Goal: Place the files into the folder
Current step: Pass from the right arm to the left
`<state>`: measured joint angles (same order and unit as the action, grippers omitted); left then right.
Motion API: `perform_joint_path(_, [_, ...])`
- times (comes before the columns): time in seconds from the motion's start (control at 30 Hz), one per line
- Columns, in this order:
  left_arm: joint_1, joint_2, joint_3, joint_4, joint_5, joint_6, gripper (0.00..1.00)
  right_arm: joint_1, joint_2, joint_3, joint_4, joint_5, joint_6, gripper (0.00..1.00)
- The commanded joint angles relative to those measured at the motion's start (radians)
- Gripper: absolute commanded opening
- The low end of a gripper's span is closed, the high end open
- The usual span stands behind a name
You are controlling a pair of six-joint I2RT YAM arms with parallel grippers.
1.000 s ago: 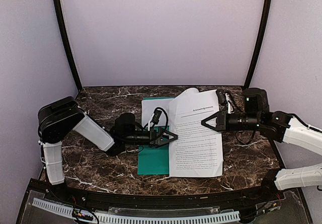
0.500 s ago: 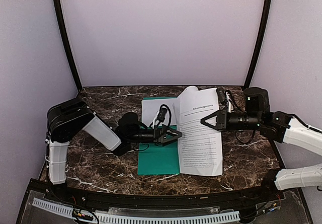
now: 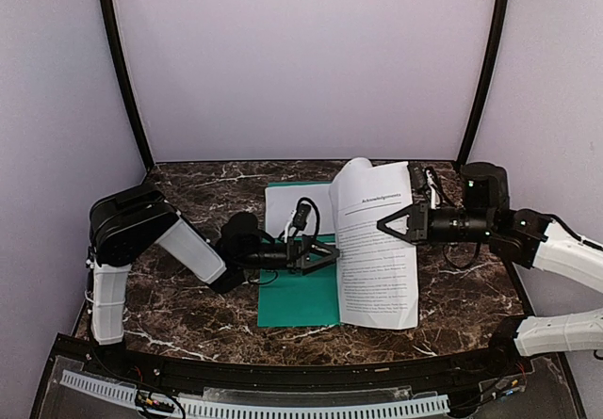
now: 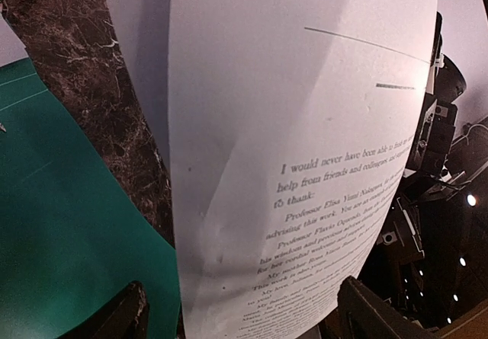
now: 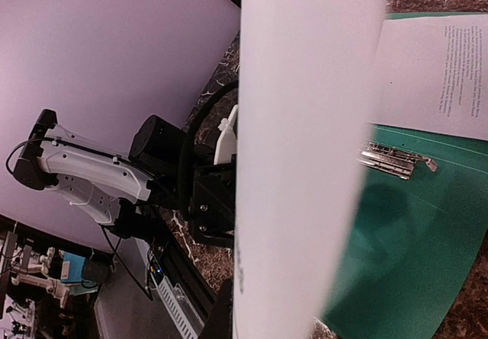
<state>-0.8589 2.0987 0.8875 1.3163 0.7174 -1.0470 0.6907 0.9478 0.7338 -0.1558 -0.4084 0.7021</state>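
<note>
The teal-green folder [image 3: 297,298] lies open on the marble table, its metal clip [image 5: 396,161] showing. One of the files [image 3: 294,204] rests flat on the folder's far part. The other one of the files [image 3: 379,254] is curled upward at its top, and my right gripper [image 3: 382,226] is shut on it near its upper middle. In the right wrist view this sheet [image 5: 305,148] fills the centre and hides most of the jaws. My left gripper [image 3: 327,255] is open at the sheet's left edge. In the left wrist view the printed sheet [image 4: 305,164] stands between its spread fingers [image 4: 126,312], with the folder [image 4: 61,225] at left.
Dark marble tabletop [image 3: 188,297] spreads left and right of the folder. Pale purple walls with black poles [image 3: 122,71] enclose the back and sides. A black rail [image 3: 283,377] runs along the near edge. The left arm [image 5: 99,175] shows behind the sheet in the right wrist view.
The left arm has reached further right, bringing its open jaws to the sheet's left edge. The held sheet has shifted right, and more of the green folder is uncovered.
</note>
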Motion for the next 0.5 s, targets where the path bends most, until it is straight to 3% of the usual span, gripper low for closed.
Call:
perform_joint_path(0.0, [0.006,0.008,-0.009,0.056,0.007,0.023,0.86,-0.007,-0.010,0.009,0.060,-0.037,0.027,0.02])
perform_joint_path(0.47, [-0.001,0.056,0.035,0.202,0.070,-0.061,0.88,-0.007,0.003,-0.043,0.151,-0.074,0.075,0.02])
